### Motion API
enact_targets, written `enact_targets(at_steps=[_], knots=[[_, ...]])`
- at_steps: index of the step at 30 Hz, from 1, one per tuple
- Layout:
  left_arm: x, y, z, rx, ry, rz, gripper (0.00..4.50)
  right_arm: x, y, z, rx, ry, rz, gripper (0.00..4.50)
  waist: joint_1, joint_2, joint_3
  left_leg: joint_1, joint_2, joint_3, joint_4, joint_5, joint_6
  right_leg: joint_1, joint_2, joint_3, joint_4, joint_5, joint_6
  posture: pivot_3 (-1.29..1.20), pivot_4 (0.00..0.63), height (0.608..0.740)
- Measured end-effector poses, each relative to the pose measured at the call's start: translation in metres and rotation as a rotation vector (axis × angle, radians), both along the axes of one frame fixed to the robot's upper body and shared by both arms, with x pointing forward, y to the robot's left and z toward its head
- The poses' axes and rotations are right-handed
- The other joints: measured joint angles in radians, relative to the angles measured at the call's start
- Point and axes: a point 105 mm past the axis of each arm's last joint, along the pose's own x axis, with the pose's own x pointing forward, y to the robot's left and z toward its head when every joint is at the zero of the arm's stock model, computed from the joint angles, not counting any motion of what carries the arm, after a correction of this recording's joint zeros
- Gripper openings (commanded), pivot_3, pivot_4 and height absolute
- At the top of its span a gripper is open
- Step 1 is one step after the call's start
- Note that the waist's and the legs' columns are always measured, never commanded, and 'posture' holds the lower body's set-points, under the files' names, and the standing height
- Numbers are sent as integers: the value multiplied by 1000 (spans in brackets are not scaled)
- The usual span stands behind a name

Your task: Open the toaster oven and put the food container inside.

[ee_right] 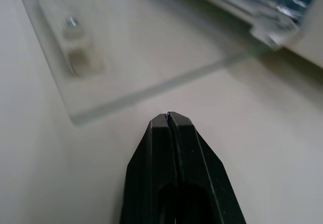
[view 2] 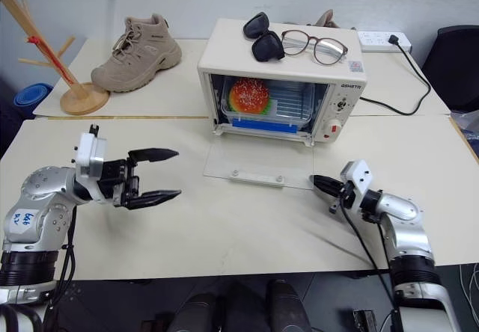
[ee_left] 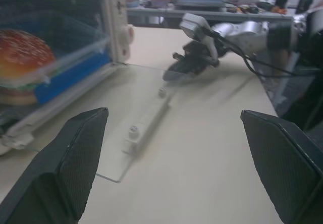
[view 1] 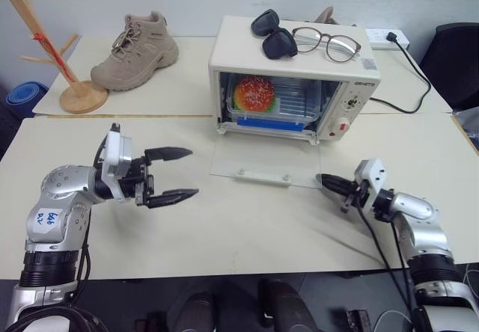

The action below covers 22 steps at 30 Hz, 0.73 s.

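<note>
Two spectacles (view 1: 310,42) atop toaster oven (view 1: 296,78) — head views, right tool (ee_right: 169,120) pinched shut

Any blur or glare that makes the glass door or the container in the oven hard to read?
Left eye view: even light, sharp; glass door nearly invisible against the table, food container clear. Left wrist view: own claw fingertips sharper, container behind soft. Right wrist view: claw tip sharp, door edge and oven corner blurred.

One toaster oven (view 1: 293,78), one food container (view 1: 273,100), one boot (view 1: 136,53), two pairs of glasses (view 1: 303,40), one wooden rack (view 1: 52,48), one power strip (view 1: 387,39).
</note>
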Motion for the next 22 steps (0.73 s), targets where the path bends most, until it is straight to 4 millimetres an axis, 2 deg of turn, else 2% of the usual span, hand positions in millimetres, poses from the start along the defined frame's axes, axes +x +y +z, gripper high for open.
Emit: enact_targets(at_steps=[3,5,8,11,14,16,22], knots=[[7,5,1,-80,19,92,4464,2,11,31,130,-113,0,0,0,0,0,0,0,-1,1,0,0,0,0,0,0,0,0,0,150,740],[13,12,-3,-134,46,184,4464,9,14,62,249,-201,-25,0,0,0,0,0,0,-1,0,0,0,0,0,-1,0,0,0,0,150,740],[17,22,-12,-148,69,282,4464,13,7,101,348,-286,-54,0,0,0,0,0,0,-2,0,0,-1,0,-1,-1,-1,0,0,0,150,740],[15,30,-23,-91,76,335,4464,13,2,121,404,-307,-57,0,2,0,0,0,0,-2,-1,0,-1,0,-1,-1,-2,0,0,0,150,740],[2,52,-50,91,68,392,4500,-2,-3,116,244,-250,45,868,4,0,0,0,-1,-2,-4,-1,0,0,-2,-1,-4,0,0,0,150,740],[-7,64,-66,141,108,423,4500,-17,-9,102,134,-199,103,1595,6,0,0,0,0,-2,-6,-2,2,0,-2,-1,-7,0,0,0,150,740],[-30,77,-77,203,129,437,4500,-68,-4,27,-88,-14,314,3546,7,0,0,2,0,-2,-8,-4,7,1,-3,-1,-8,0,-1,0,150,740]])
